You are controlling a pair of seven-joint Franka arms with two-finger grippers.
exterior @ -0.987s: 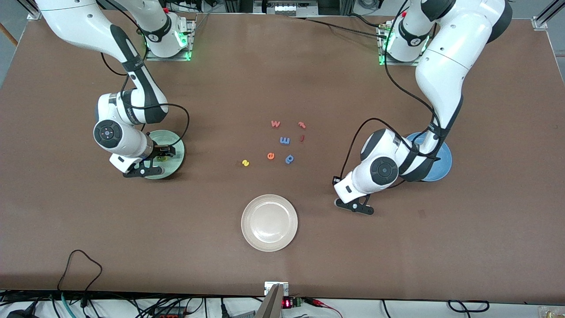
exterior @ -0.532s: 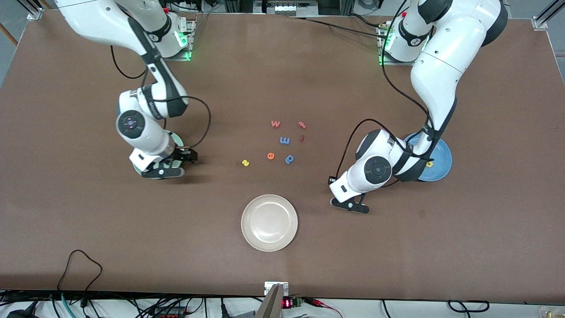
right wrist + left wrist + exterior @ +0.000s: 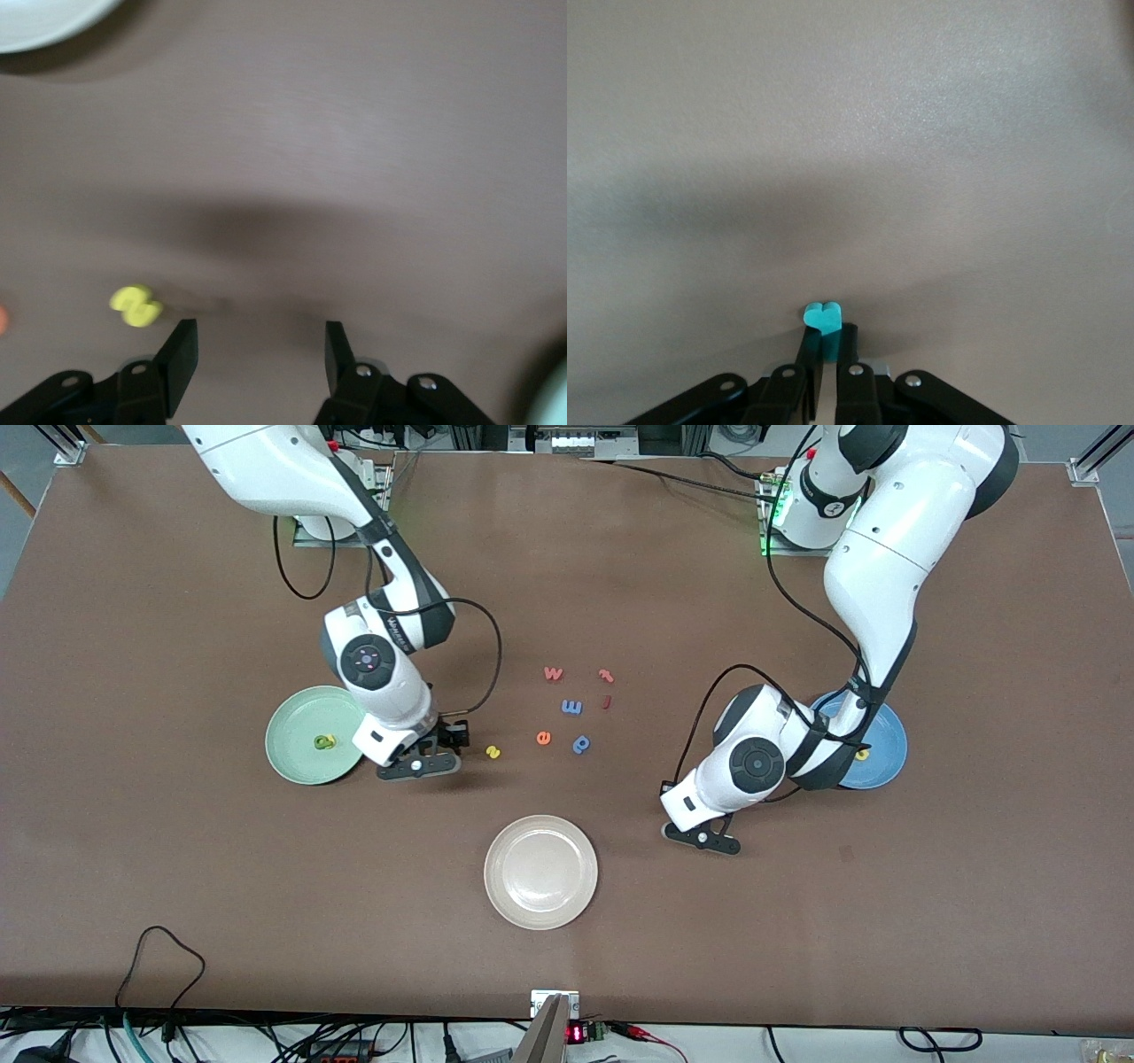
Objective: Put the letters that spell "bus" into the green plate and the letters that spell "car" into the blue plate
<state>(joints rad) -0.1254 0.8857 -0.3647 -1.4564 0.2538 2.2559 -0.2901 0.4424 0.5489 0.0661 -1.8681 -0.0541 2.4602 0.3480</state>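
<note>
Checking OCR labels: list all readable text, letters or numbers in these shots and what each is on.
"w": red letter lying on the table.
"m": blue letter, same group.
"e": orange letter, same group.
"p": blue letter, same group.
Print on the right arm's wrist: too small to read.
Red display at the table edge: unreadable.

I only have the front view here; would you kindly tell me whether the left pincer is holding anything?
Observer: Yes. The left wrist view shows the left pincer shut on a small teal letter.
Operator: Thank you. Is the right pincer open for the yellow s?
Observer: Yes, its jaws stand open and empty. The s lies on the table outside them, beside one finger, not yet between them.
</note>
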